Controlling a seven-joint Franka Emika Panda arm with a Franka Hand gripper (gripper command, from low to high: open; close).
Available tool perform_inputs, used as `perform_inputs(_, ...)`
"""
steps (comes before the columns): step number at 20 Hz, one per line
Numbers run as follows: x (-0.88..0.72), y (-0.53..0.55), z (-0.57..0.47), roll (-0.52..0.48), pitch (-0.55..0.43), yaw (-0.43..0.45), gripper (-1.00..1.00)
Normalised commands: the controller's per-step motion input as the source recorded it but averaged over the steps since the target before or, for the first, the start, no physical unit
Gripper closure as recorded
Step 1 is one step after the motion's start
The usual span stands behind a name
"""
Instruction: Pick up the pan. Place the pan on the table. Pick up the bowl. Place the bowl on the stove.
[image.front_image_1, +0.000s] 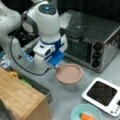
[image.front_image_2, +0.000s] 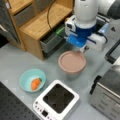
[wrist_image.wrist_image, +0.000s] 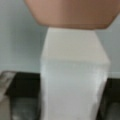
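Observation:
The dusty-pink pan (image.front_image_1: 69, 73) (image.front_image_2: 72, 61) hangs a little above the grey table (image.front_image_1: 63, 98) (image.front_image_2: 15, 60), casting a shadow below it. My gripper (image.front_image_1: 53, 67) (image.front_image_2: 85, 48) (wrist_image.wrist_image: 67, 100) is shut on its short white handle (wrist_image.wrist_image: 75, 70), which fills the gap between the dark fingers (wrist_image.wrist_image: 22, 100) in the wrist view. The teal bowl (image.front_image_1: 86, 112) (image.front_image_2: 27, 78) with an orange item (image.front_image_2: 35, 83) inside rests on the table. The white stove (image.front_image_1: 102, 96) (image.front_image_2: 57, 100) with its black top stands bare beside the bowl.
A large silver toaster oven (image.front_image_1: 92, 37) (image.front_image_2: 107, 92) stands close to the pan. A light wooden block (image.front_image_1: 20, 100) (image.front_image_2: 37, 22) with a grey drawer (image.front_image_2: 50, 42) lies on the pan's other side. The arm's cable (image.front_image_1: 15, 57) loops near the wrist.

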Motion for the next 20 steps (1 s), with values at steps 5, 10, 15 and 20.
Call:
perform_inputs(5, -0.03, -0.05, -0.17, -0.049, -0.075, 0.066, 1.0)
perform_inputs(10, -0.02, -0.04, -0.17, -0.055, -0.066, 0.062, 1.0)
perform_inputs(15, -0.01, -0.05, -0.18, -0.057, -0.094, 0.074, 1.0)
perform_inputs(20, -0.01, -0.05, -0.14, -0.071, -0.111, 0.08, 1.0)
